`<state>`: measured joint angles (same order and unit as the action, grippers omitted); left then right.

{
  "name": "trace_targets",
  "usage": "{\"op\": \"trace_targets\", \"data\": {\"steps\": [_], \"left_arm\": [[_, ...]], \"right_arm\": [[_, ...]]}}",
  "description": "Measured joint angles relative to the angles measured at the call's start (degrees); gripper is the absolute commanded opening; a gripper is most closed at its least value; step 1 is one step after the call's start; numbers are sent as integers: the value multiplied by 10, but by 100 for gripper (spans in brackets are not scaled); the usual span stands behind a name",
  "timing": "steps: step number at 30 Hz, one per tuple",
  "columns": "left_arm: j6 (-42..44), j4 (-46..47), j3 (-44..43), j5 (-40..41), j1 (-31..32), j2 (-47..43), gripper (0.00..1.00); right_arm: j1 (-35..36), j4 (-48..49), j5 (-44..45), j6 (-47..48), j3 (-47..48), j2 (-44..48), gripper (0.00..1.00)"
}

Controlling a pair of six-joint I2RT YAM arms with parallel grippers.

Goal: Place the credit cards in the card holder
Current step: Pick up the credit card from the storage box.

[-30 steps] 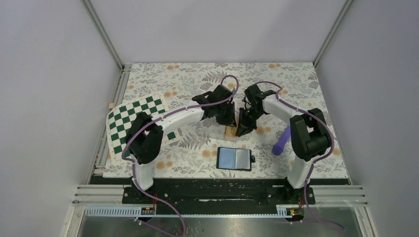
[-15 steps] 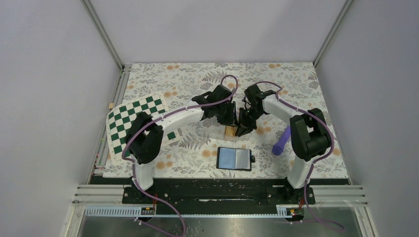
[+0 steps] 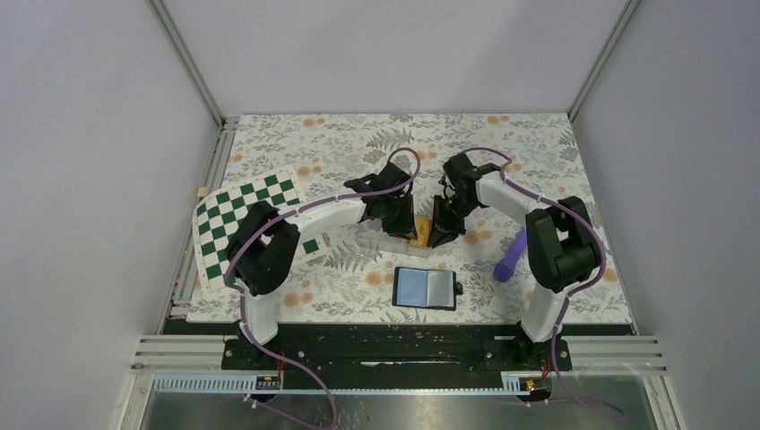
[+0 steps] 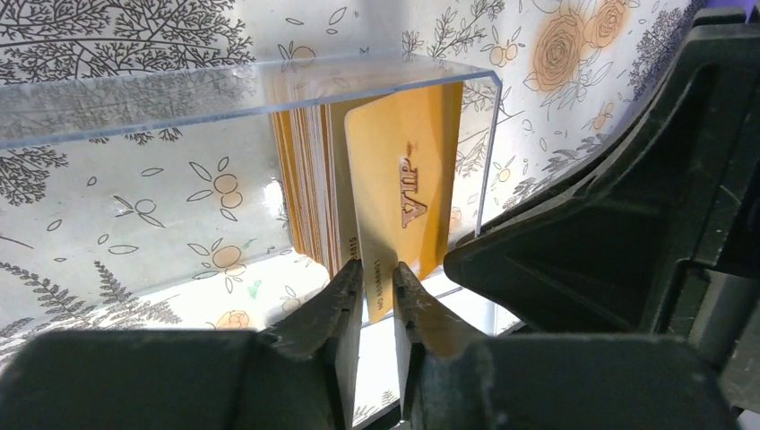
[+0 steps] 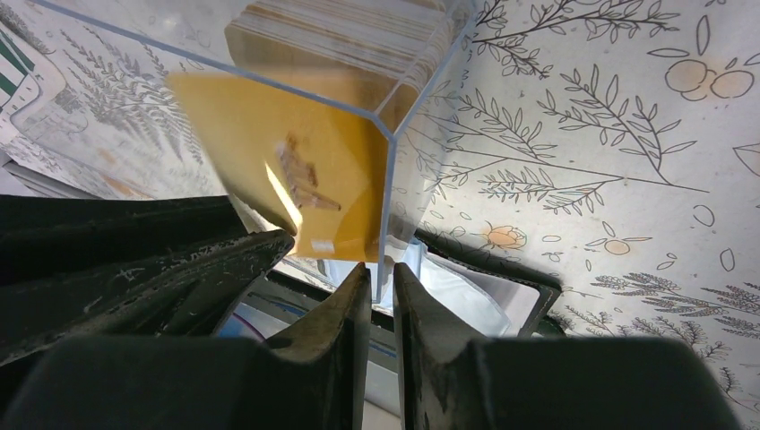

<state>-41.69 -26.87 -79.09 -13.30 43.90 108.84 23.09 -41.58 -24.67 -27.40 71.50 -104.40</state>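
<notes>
Card (image 4: pixel 408 170) stands on edge in clear box (image 4: pixel 179 90), long axis pointing at L gripper (image 4: pixel 377 282), which pinches its near end. R gripper (image 5: pixel 383 287) clamps box wall; card holder (image 3: pixel 425 288) lies open, toward bases.

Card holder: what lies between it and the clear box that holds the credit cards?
Nothing. In the top view, only a bare strip of the flowered table cover separates the card holder from the clear box.

Plain pale walls (image 3: pixel 90 179) and aluminium rails (image 3: pixel 184 58) enclose a floral-patterned table (image 3: pixel 538 143).
</notes>
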Motion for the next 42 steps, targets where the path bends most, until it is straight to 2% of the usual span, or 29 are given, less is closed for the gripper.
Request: {"op": "trace_targets", "data": {"steps": [7, 13, 16, 24, 29, 33, 37, 42], "left_arm": [[-2, 5, 1, -12, -2, 1, 19], [-8, 46, 13, -41, -2, 1, 0], [-13, 59, 15, -55, -3, 0, 0], [10, 50, 19, -39, -3, -29, 0], [38, 22, 20, 7, -3, -104, 0], [50, 15, 44, 24, -4, -199, 0], [49, 20, 94, 21, -12, -297, 0], [18, 58, 194, -30, -28, -407, 0]], "right_arm": [[0, 0, 0, 0, 0, 0, 22], [0, 0, 0, 0, 0, 0, 23], [0, 0, -1, 2, 0, 2, 26], [0, 0, 1, 6, 12, 66, 59], [0, -7, 6, 15, 36, 136, 74], [0, -17, 3, 26, 42, 192, 84], [0, -21, -20, 32, 33, 246, 85], [0, 22, -96, 9, -41, 331, 80]]}}
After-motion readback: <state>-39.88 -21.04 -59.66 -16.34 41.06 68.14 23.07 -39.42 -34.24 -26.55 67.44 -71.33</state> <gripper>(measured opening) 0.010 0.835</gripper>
